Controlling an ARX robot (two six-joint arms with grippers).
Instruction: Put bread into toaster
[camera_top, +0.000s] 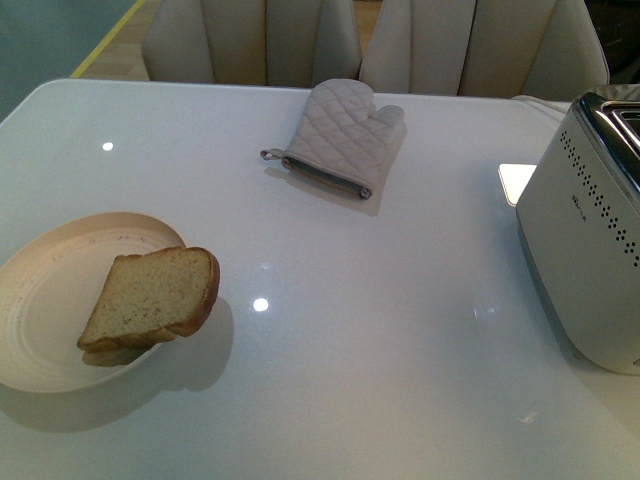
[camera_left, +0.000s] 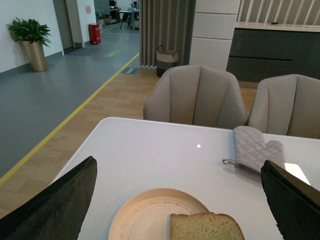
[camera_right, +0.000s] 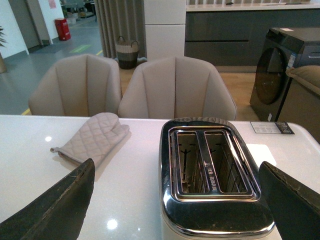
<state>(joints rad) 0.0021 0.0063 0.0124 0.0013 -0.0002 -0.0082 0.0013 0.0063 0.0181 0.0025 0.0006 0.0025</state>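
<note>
Tan bread (camera_top: 150, 297) sat nearest, propped on the right rim of the cream plate (camera_top: 40, 300) at the left of the desk (camera_top: 400, 330), rounded crust pointing right, toward the toaster. Left fingers (camera_left: 55, 205) were spread wide with nothing held, and the slice lay just ahead, low between them, so that arm looked the closer one. Right fingers (camera_right: 55, 205) gaped just as wide above the toaster (camera_top: 585, 230), its 2 slots empty, well apart from the bread. The small logo on its side was too tiny to read. Beyond, a quilted mitt (camera_top: 340, 135) lay before 2 chairs (camera_top: 250, 40).
</note>
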